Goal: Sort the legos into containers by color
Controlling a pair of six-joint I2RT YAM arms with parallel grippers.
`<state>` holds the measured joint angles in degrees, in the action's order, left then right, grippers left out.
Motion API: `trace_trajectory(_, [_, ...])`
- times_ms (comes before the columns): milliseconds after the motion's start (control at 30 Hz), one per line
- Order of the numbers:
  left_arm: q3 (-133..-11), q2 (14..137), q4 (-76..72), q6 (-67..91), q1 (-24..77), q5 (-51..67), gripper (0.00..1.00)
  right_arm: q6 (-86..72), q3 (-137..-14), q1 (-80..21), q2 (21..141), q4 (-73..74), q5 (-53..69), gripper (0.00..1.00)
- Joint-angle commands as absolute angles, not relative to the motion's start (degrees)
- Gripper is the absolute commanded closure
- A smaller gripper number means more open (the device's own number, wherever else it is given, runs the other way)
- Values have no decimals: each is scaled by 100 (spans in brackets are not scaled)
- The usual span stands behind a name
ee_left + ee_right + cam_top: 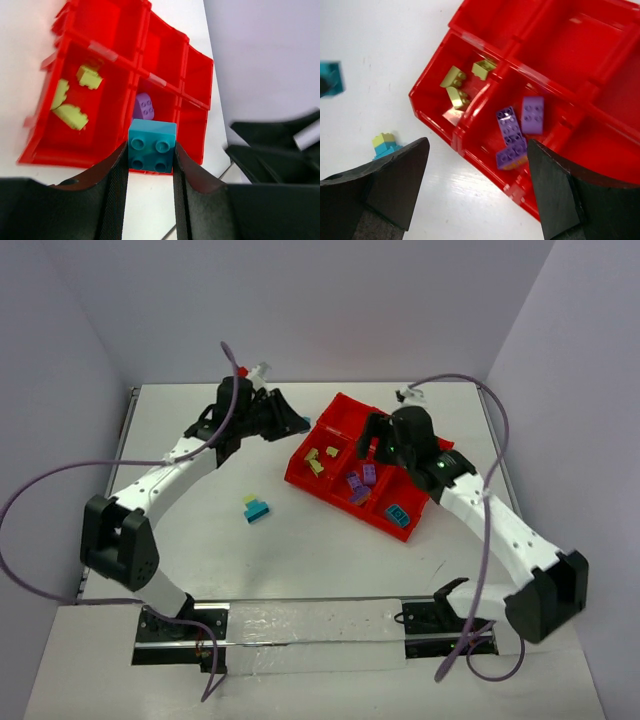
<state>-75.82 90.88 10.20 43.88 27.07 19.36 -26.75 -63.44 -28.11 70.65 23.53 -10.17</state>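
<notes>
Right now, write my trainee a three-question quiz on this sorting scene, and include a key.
1. True or false: the left gripper holds a teal brick.
2. How many yellow bricks lie together in one compartment of the red tray? A two, B three, C six.
3. Name the two colours of the loose stack on the table.
Key: 1 true; 2 B; 3 yellow and teal.

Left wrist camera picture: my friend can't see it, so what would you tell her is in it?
The left gripper pinches a teal brick between its black fingers, with a red tray behind it. One tray compartment holds pale yellow bricks, and the next one holds a purple brick.
</notes>
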Motion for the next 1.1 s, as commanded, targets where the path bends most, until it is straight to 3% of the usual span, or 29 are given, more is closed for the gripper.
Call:
trace_trajectory(0, [-8560,9912,1201,4180,2949,1617,100,-2926,-5814,-2761,6135,2536,-1516,14])
trace_trajectory(200, [-10419,11458,1771,3826,3127,1393,100,-2776,-5887,-2610,5210,3190,-2011,12])
trace_trajectory(567, [-12935,13412,2128,3778,3189,1060,95,-2769,-6062,-2592,4823,3705,-2061,12])
trace_trajectory(633, [-13053,13597,2051,3764,3190,1208,85,-2777,-5998,-2584,4769,3759,-2112,12])
trace_trajectory(767, [-13111,13699,1862,3692,3190,1503,45,-2778,-5885,-2583,4729,3822,-2194,12])
trace_trajectory(833, [-13127,13739,1793,3711,3190,1593,32,-2769,-5866,-2575,4737,3823,-2206,12])
trace_trajectory(933, [-13144,13729,1723,3753,3195,1783,22,-2769,-5875,-2579,4777,3836,-2215,12])
trace_trajectory(1067, [-13001,13400,1809,3710,3199,1932,19,-2795,-5845,-2575,4764,3797,-2171,12])
